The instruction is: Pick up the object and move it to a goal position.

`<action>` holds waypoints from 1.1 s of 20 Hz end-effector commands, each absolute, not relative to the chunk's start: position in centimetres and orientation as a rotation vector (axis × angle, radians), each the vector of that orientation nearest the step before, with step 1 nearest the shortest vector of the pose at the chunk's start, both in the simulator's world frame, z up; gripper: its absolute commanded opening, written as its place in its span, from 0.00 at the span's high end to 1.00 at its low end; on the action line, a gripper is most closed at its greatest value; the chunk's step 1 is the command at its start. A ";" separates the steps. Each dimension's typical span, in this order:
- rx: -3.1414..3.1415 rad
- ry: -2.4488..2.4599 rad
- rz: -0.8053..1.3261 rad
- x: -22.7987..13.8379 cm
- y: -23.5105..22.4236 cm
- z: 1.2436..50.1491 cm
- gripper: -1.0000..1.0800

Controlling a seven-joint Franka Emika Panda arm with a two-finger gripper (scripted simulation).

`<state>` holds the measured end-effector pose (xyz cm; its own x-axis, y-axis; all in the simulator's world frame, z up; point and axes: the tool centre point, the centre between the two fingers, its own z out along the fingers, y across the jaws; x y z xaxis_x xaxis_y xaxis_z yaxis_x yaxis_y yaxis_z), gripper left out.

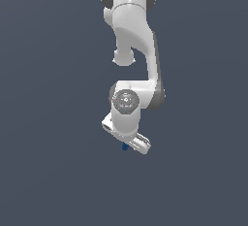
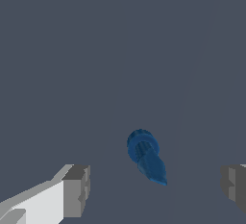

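Both claw (image 2: 156, 187) fingers wide apart, object (image 2: 145, 155) untouched.

plain dark grey floor (image 1: 53, 171), small blue object (image 2: 146, 155) on it

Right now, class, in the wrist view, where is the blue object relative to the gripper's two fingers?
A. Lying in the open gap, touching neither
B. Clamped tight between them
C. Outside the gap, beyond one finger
A: the blue object lies untouched between the spread fingers.

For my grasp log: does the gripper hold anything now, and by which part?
Nothing is held. The gripper is open, and the blue object lies between its fingers, touching neither.
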<state>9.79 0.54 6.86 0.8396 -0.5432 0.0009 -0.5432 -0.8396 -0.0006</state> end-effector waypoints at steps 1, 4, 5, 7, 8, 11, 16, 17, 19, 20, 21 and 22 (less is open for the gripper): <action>-3.012 0.892 0.000 9.7 0.5 5.4 0.04; -3.012 0.893 0.000 9.7 0.6 4.3 0.04; -3.012 0.894 0.000 9.7 0.5 4.2 0.04; -3.012 0.894 0.000 9.8 0.5 4.1 0.04; -3.012 0.893 0.000 9.8 0.5 4.2 0.04; -3.012 0.893 0.000 9.9 0.5 4.2 1.00; -3.012 0.893 0.000 9.9 0.5 4.2 1.00; -3.012 0.893 0.000 9.9 0.5 4.2 1.00; -3.012 0.893 0.000 9.9 0.5 4.2 1.00; -3.012 0.893 0.000 9.9 0.5 4.2 1.00; -3.012 0.893 0.000 9.8 0.5 4.3 1.00; -3.012 0.893 0.000 9.8 0.5 4.3 1.00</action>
